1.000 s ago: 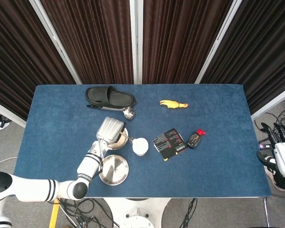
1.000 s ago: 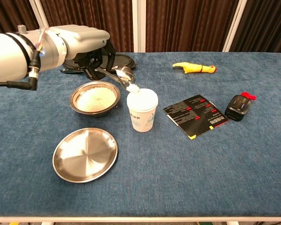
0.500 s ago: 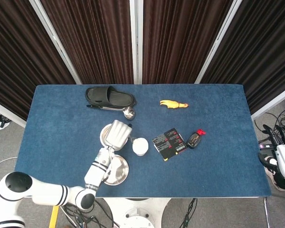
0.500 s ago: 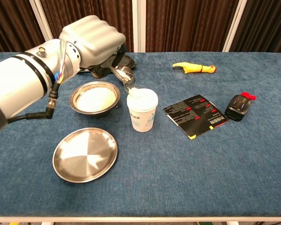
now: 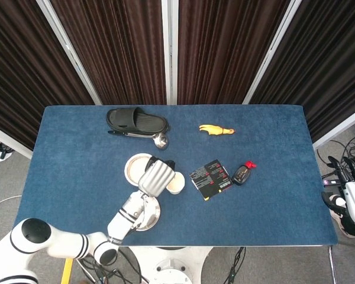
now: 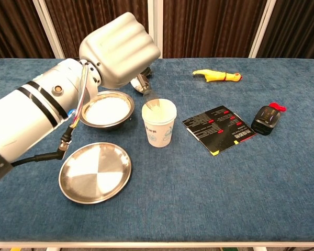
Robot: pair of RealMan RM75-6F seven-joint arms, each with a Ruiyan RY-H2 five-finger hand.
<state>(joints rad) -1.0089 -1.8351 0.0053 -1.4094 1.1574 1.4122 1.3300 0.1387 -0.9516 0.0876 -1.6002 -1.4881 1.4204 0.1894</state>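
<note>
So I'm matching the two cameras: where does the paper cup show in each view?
Head view: paper cup just below centre, partly under the left robot hand.
Chest view: paper cup at centre, right of the rice bowl.
Shared landmark: black booklet, to the cup's right.

I count two spoons: one [image 6: 146, 94] in my left hand [image 6: 120, 49], another [image 5: 157, 139] beyond it. Near that hand, one paper cup [image 6: 159, 124], one rice bowl [image 6: 104, 110], one steel plate [image 6: 95, 171] (one slipper [image 5: 136, 120] too).
</note>
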